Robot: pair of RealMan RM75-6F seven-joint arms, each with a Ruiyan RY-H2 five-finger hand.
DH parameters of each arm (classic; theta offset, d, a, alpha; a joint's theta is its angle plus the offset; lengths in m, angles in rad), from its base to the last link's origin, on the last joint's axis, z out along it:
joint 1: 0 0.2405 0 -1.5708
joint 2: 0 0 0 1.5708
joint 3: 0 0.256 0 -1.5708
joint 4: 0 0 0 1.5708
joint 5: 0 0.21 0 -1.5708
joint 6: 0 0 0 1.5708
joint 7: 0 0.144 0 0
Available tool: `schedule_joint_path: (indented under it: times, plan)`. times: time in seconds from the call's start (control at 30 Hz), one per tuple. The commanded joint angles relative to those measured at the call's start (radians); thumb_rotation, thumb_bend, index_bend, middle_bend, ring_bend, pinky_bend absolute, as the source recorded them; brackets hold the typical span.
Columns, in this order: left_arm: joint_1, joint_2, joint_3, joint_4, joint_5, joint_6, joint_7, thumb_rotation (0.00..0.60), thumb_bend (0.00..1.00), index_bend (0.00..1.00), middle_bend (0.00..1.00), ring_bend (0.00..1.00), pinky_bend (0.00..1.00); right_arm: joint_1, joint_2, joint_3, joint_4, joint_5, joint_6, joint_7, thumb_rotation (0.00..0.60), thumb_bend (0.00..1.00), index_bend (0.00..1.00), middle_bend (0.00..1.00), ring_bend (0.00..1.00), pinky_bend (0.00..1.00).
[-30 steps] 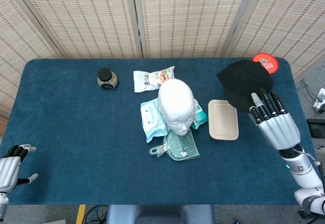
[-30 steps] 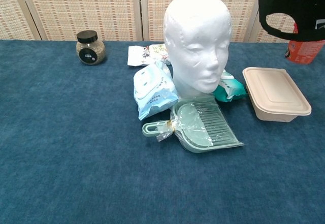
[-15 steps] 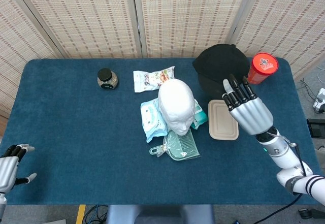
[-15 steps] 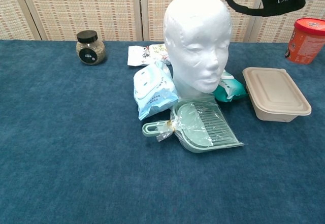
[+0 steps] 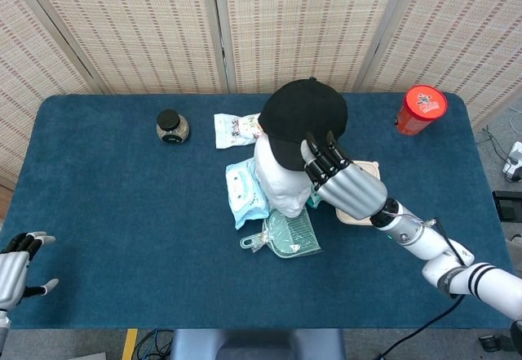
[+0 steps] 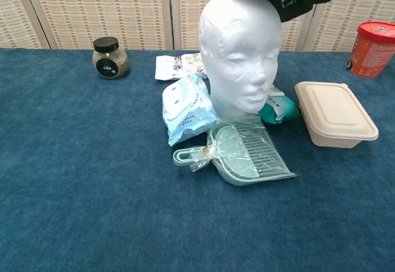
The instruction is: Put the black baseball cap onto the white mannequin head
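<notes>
Fingers (image 5: 320,154) of right hand (image 5: 347,187) pinching black cap (image 5: 302,115) | cap over mannequin head (image 5: 281,172), tilted, unseated | still to do: settle, let go

One cap (image 5: 303,117), one mannequin head (image 6: 239,53), two wipe packs (image 6: 187,110) (one teal).

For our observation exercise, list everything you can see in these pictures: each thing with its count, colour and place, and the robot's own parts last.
cap: one, black, over the top and back of the mannequin head
mannequin head: one, white, table centre
jar: one, clear with black lid, far left
snack packet: one, white, behind the head
wipes pack: one, light blue, beside the head
teal pack: one, behind the head's other side
dustpan: one, pale green, wrapped, before the head
lidded box: one, beige, right
tub: one, red, far right
right hand: holds the cap
left hand: fingers apart, near left edge
</notes>
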Motion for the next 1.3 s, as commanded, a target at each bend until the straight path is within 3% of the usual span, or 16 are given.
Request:
schedule_joint_path:
  times: [0.03,0.9,1.3]
  plan:
    - [0.002,0.003,0.000,-0.001,0.000,0.002,-0.003,0.600,0.02,0.28,0.23,0.16,0.41,0.010,0.002,-0.004,-0.018,-0.020,-0.007,-0.017,0.600,0.47,0.74,0.36,0.21,0.33]
    - [0.001,0.004,-0.001,-0.004,-0.012,-0.005,0.008,0.600,0.02,0.28,0.23,0.16,0.41,-0.020,0.014,-0.117,-0.101,-0.246,-0.007,-0.195,0.600,0.47,0.76,0.37,0.21,0.33]
    - [0.000,0.006,0.001,-0.003,-0.013,-0.010,0.008,0.600,0.02,0.28,0.23,0.16,0.41,-0.081,-0.009,-0.132,-0.083,-0.196,-0.027,-0.188,0.600,0.47,0.75,0.38,0.21,0.33]
